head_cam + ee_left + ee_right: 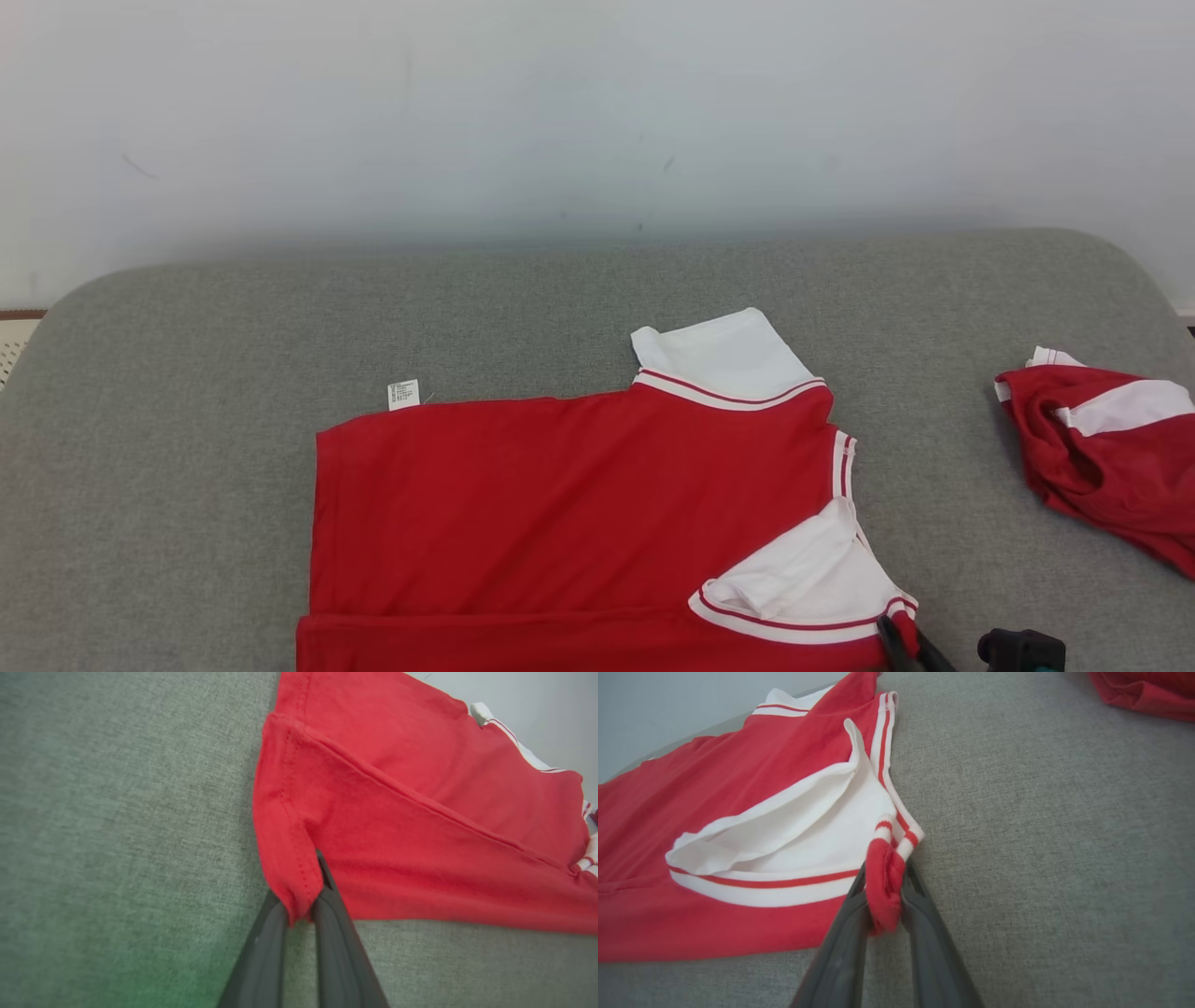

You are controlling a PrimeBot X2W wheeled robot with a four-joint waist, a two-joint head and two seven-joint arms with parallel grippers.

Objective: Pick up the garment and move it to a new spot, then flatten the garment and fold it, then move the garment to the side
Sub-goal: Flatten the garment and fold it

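Garment (579,504): red tee w/ white sleeves, laid mostly flat on grey padded surface (187,392). It was seen at centre-to-near part of head view, hem end toward robot's left, neck end toward right.
Near edge: strip along nearest long side was doubled over, w/ crease running along the length.
Far sleeve (724,359): white, pointed toward wall (560,112). Striped band was noted where it met red body.
Near sleeve (803,579): white, rumpled, opening gaping. Red-and-white striped band ran along its near side.
Neck trim (843,464): white w/ red stripe, at garment's right edge, between the two sleeves.
Care label (403,394): small white tag, at far edge nr hem end, lying on surface.
Left gripper (301,891): fingers were pinched together on near-left hem corner. Stitched red cloth was bunched between them and drawn to a peak at the grip.
Right gripper (883,882): clamped tight on a wad of red cloth just beside near sleeve's striped band. Fingers were also glimpsed at bottom edge of head view, by that sleeve.
Second garment (1102,448): red & white, crumpled heap at far right of surface, well apart from the first.
Backdrop: wall pale & plain, directly behind surface.
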